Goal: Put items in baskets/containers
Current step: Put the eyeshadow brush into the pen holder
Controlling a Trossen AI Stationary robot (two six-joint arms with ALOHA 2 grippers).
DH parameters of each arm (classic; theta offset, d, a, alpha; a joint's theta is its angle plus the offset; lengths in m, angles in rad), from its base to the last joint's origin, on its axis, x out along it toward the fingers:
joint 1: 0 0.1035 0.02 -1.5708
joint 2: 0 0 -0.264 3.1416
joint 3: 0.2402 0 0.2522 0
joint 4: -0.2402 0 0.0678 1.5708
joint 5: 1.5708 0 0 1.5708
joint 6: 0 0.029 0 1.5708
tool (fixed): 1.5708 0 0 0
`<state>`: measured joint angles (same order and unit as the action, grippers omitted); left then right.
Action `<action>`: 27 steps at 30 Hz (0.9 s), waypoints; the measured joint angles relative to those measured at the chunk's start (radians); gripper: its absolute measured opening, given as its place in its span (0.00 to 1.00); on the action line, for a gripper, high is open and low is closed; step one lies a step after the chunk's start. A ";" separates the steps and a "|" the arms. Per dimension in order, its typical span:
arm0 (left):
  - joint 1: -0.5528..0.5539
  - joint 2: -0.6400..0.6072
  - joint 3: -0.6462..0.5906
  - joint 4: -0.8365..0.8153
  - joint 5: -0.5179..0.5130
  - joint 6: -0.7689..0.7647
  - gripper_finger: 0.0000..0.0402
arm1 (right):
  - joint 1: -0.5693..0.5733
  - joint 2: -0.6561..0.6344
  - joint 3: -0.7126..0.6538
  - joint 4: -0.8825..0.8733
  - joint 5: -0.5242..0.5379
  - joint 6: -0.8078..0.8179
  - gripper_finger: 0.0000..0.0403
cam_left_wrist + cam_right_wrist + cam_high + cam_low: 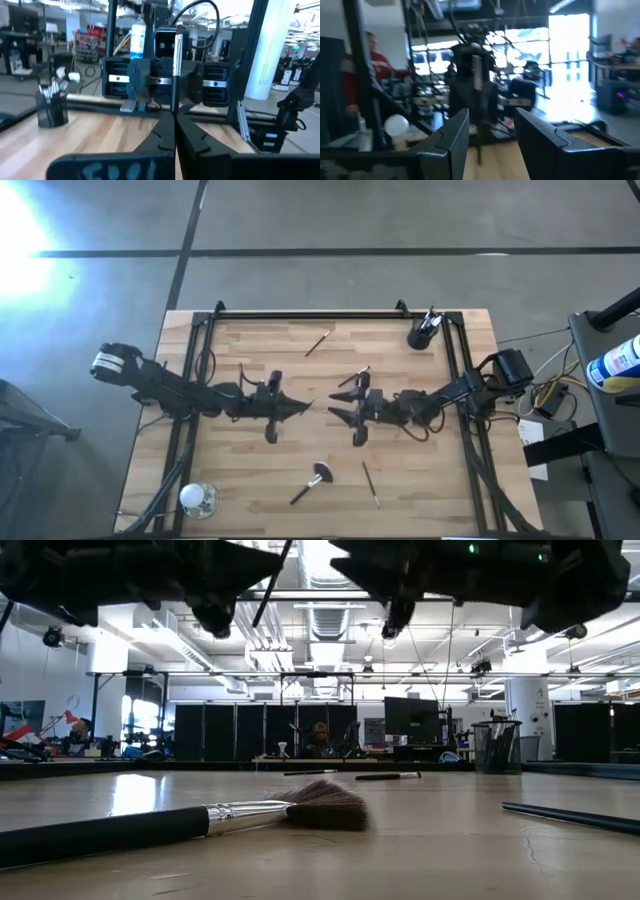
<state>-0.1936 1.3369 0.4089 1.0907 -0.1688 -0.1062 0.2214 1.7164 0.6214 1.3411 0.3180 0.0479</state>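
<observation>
Pinching 1 slim brush [176, 70] upright, bristles up, left gripper [174, 131] fingers pressed together mid-table, right gripper [490, 132] facing it, fingers spread, dark cup [421, 335] of brushes at far right corner.

This is looking like a large open robotics lab or workshop. The wooden counter [300, 470] is sitting inside a black metal frame [310, 313] on a bare grey concrete floor [330, 220] marked with dark lines. Beyond it, the low view is showing exposed ceiling ducts and pipes [320, 610] with hanging lights, rows of desks carrying monitors [410, 720], and a person [320, 738] sitting far back. Loose cables [545, 395] are trailing beside the counter.
</observation>
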 joint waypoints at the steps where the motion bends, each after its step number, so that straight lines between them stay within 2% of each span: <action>1: 0.000 0.000 0.006 0.001 0.001 0.005 0.00 | 0.001 0.000 0.014 0.000 -0.009 -0.003 0.38; 9: 0.001 0.000 0.034 0.000 0.022 0.032 0.00 | 0.007 0.000 0.102 -0.028 -0.013 -0.074 0.38; 20: 0.002 0.000 0.037 0.001 0.023 0.041 0.00 | -0.005 0.000 0.269 -0.315 -0.013 -0.061 0.37; 23: 0.002 0.000 0.037 0.001 0.023 0.044 0.00 | -0.007 0.000 0.283 -0.318 -0.012 -0.073 0.34; 27: 0.002 0.000 0.037 0.002 0.023 0.044 0.00 | -0.005 0.000 0.284 -0.318 -0.012 -0.074 0.20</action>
<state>-0.1921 1.3365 0.4461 1.0923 -0.1463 -0.0620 0.2161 1.7164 0.9052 1.0236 0.3065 -0.0257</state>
